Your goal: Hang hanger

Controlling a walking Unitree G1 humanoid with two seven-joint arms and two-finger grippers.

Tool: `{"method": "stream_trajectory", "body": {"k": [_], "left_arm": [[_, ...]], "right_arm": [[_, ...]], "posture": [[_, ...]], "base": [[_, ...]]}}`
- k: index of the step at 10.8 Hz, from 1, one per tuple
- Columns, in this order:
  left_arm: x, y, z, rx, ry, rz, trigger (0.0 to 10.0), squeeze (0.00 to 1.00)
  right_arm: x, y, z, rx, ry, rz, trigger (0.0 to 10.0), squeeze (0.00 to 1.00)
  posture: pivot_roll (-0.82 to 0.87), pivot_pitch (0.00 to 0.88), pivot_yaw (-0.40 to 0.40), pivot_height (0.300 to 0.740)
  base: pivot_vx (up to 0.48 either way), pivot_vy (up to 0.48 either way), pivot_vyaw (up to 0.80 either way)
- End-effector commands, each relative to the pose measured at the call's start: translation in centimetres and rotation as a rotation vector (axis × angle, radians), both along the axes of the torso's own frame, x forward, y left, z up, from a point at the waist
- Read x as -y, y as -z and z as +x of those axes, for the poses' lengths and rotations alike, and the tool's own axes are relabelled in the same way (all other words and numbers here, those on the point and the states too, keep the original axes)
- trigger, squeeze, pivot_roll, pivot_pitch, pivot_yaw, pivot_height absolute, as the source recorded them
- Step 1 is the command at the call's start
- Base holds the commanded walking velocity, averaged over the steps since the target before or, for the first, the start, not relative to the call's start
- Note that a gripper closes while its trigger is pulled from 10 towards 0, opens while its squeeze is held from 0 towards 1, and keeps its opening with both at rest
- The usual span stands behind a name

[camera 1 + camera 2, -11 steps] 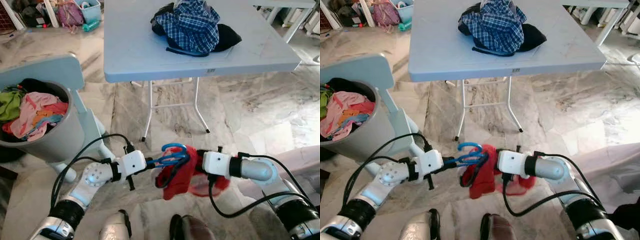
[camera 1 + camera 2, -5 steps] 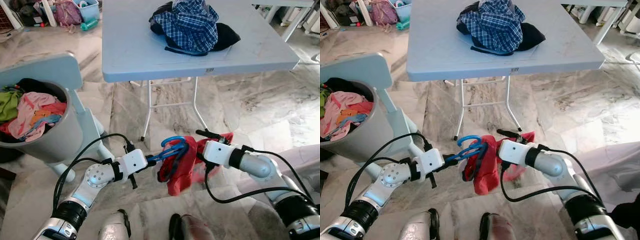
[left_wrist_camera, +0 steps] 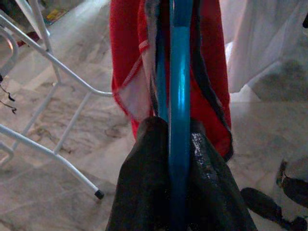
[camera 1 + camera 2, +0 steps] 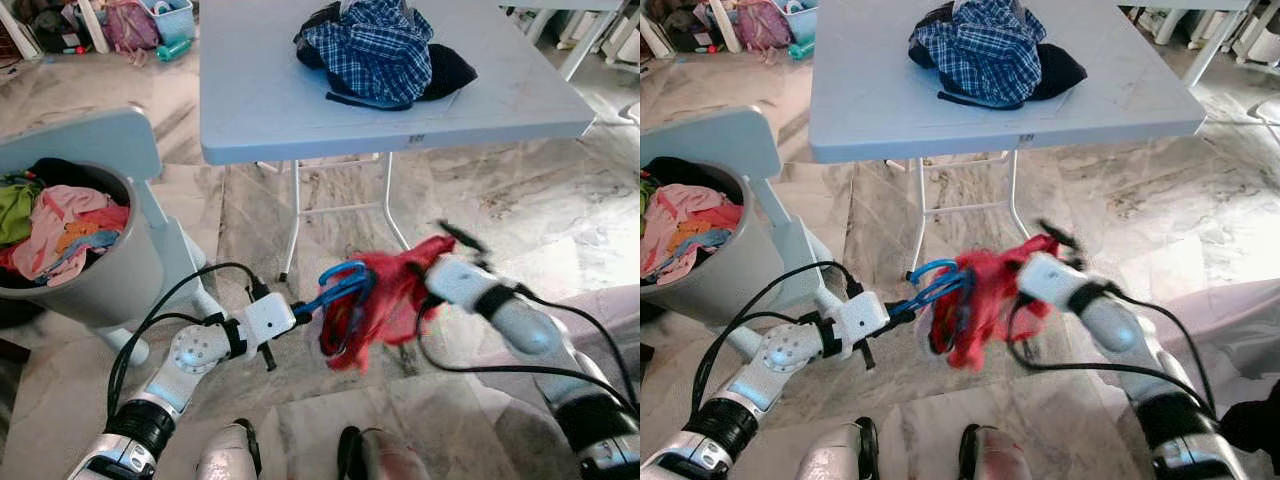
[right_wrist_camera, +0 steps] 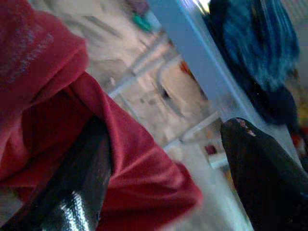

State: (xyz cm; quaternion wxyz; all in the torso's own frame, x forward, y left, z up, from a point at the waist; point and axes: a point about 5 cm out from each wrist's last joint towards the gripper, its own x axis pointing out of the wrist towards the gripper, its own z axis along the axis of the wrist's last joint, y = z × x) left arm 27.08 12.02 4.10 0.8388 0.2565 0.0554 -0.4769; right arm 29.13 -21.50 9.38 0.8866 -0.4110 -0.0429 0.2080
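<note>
A blue hanger (image 4: 345,285) carries a red garment (image 4: 385,300) low over the marble floor, in front of the table. My left gripper (image 4: 305,312) is shut on the hanger's lower end; in the left wrist view the blue bar (image 3: 179,96) runs out between the black fingers (image 3: 144,183), with red cloth (image 3: 125,57) draped around it. My right gripper (image 4: 450,240), blurred, is up and to the right of the hanger at the garment's far edge. In the right wrist view its fingers (image 5: 77,192) stand wide apart, and red cloth (image 5: 134,183) lies over one of them.
A pale blue folding table (image 4: 280,110) stands ahead, bearing a pile of plaid and dark clothes (image 4: 385,50); its legs (image 4: 295,220) are just beyond the hanger. A grey laundry basket (image 4: 70,270) full of clothes is at the left. White cloth (image 4: 600,310) lies at the lower right.
My right gripper has swung up and to the right, drawing the red garment's edge out away from the hanger. The left gripper has kept hold of the hanger, almost still.
</note>
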Motion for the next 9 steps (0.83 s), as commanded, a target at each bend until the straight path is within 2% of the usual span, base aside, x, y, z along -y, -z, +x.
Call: {"method": "stream_trajectory", "body": {"k": [1, 2, 3, 4, 5, 7, 9], "left_arm": [[-0.1, 0.0, 0.1, 0.021, 0.005, 0.021, 0.0, 0.00], [-0.2, -0.2, 0.4, 0.035, -0.011, 0.022, 0.0, 0.00], [0.0, -0.5, 0.7, 0.044, -0.005, 0.021, 0.0, 0.00], [0.1, -0.6, 0.7, 0.047, 0.003, 0.023, 0.0, 0.00], [0.3, -0.6, 0.8, 0.049, 0.007, 0.024, 0.0, 0.00], [0.9, -0.7, 0.6, 0.056, 0.041, 0.010, 0.0, 0.00], [1.3, -0.9, 0.5, 0.058, 0.060, 0.006, 0.0, 0.00]], "right_arm": [[1.7, 1.0, -0.5, -0.053, 0.102, 0.033, 10.0, 0.00], [2.6, 3.1, -1.8, -0.172, 0.131, -0.002, 10.0, 0.00], [3.4, 5.5, -3.6, -0.372, 0.119, 0.024, 10.0, 0.00], [3.3, 6.3, -4.4, -0.456, 0.082, 0.034, 10.0, 0.00], [3.0, 6.5, -4.8, -0.493, 0.046, 0.027, 10.0, 0.00], [1.3, 7.1, -4.3, -0.556, 0.064, 0.175, 10.0, 0.00], [-1.0, 7.0, -2.9, -0.560, 0.129, 0.421, 10.0, 0.00]], "posture": [[-0.05, 0.178, -0.033, 0.740], [-0.06, 0.178, -0.033, 0.740], [-0.06, 0.178, -0.033, 0.740], [-0.06, 0.173, -0.030, 0.740], [-0.06, 0.173, -0.030, 0.740], [-0.06, 0.174, -0.027, 0.740], [-0.05, 0.170, -0.025, 0.740]], "base": [[0.000, 0.000, 0.00], [0.000, 0.000, 0.00], [0.000, 0.000, 0.00], [0.000, 0.000, 0.00], [0.000, 0.000, 0.00], [0.000, 0.000, 0.00], [0.000, 0.000, 0.00]]}}
